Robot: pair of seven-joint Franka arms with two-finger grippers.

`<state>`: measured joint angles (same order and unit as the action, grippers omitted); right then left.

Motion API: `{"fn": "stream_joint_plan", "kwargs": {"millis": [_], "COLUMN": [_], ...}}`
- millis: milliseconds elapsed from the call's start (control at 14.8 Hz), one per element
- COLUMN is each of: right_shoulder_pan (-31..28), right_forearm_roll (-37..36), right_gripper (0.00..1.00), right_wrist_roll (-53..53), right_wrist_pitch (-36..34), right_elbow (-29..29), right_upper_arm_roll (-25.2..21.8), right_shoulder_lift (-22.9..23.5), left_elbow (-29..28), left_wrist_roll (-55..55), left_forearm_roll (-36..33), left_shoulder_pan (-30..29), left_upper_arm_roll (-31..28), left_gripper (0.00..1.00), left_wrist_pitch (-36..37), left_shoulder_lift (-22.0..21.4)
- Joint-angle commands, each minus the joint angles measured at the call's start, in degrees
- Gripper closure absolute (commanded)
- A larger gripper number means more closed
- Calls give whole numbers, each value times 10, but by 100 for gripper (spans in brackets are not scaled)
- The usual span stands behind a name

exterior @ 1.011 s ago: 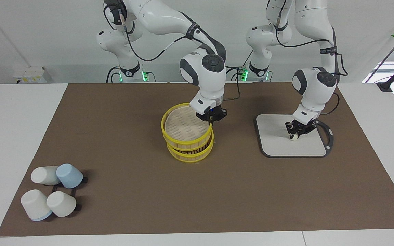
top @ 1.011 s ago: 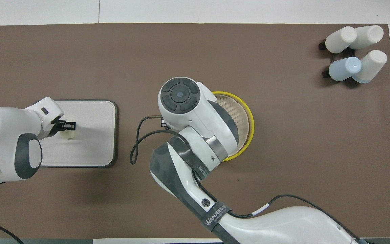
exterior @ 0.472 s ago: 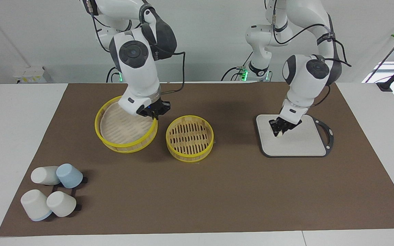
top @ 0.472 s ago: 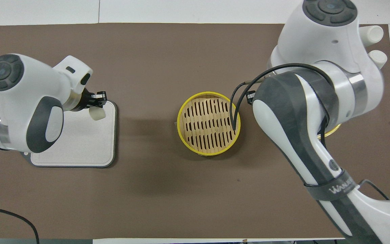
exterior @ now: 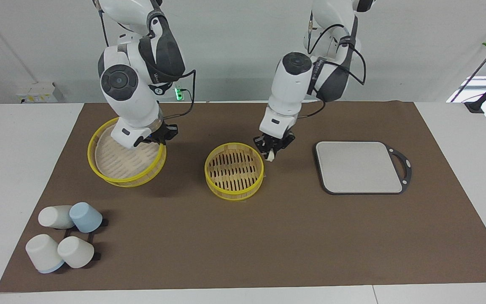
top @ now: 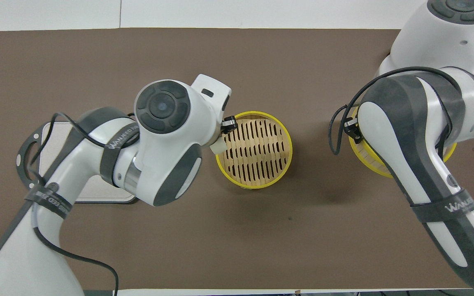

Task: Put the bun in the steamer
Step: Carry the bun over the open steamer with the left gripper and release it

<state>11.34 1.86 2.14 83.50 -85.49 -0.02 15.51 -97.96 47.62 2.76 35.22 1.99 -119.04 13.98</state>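
Half a second ago the bun (exterior: 270, 157) hung over the grey board's edge; now the left gripper (exterior: 271, 153) has carried it across to the steamer basket (exterior: 234, 170), and the right arm has drawn the lid (exterior: 127, 160) farther toward its own end of the table.

Small, cream-white and oblong, the bun is pinched between the left gripper's fingertips, which are closed tight on its upper part so that its lower end pokes out below them. In the facing view it hangs in the air just beside the basket's yellow rim, on the side toward the left arm's end; from overhead the bun (top: 217, 146) sits right at that rim (top: 257, 187), not over the slatted floor. It touches nothing but the fingers, as far as the facing view shows.

Open and uncovered, the basket stands on the brown mat (exterior: 268, 236), near the middle of the table, its bamboo slats bare.

At the right arm's end, the right gripper (exterior: 163, 135) is clamped shut on the lid's rim (the side toward the basket). That lid hangs tilted, its held edge raised, high above the mat.

Well apart toward the left arm's end lies the grey board (exterior: 359, 166), flat, with a dark looped handle. Four cups (exterior: 66, 236), three white and one blue, lie tumbled together at the corner of the mat farthest from the robots, at the right arm's end.
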Motion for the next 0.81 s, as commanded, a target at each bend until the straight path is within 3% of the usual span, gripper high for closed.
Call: {"fn": "stream_joint_plan", "kwargs": {"millis": [0,270,607,674,742], "right_shoulder_pan": [-10,-8,-3,-3,-3], "right_forearm_roll": [-11,-11,-11,-11,-11], "right_gripper": [100,100,100,100,100], "right_wrist_roll": [-12,-11,-8,-8,-8], "right_wrist_pitch": [5,7,10,11,11], "right_elbow": [-16,-17,-17,-17,-17], "right_upper_arm_roll": [7,8,8,8,8], "right_shoulder_lift": [-19,-19,-19,-19,-19], "left_elbow": [14,-29,-32,-32,-32], "left_wrist_roll": [48,62,62,63,64], "left_forearm_roll": [-15,-68,-72,-72,-72], "left_shoulder_pan": [59,87,94,95,94], "left_upper_arm_roll": [-14,-13,-13,-13,-13], "left_gripper": [76,74,70,60,34], "left_wrist_pitch": [-36,-116,-131,-131,-128], "left_shoulder_lift": [52,84,104,104,104]}}
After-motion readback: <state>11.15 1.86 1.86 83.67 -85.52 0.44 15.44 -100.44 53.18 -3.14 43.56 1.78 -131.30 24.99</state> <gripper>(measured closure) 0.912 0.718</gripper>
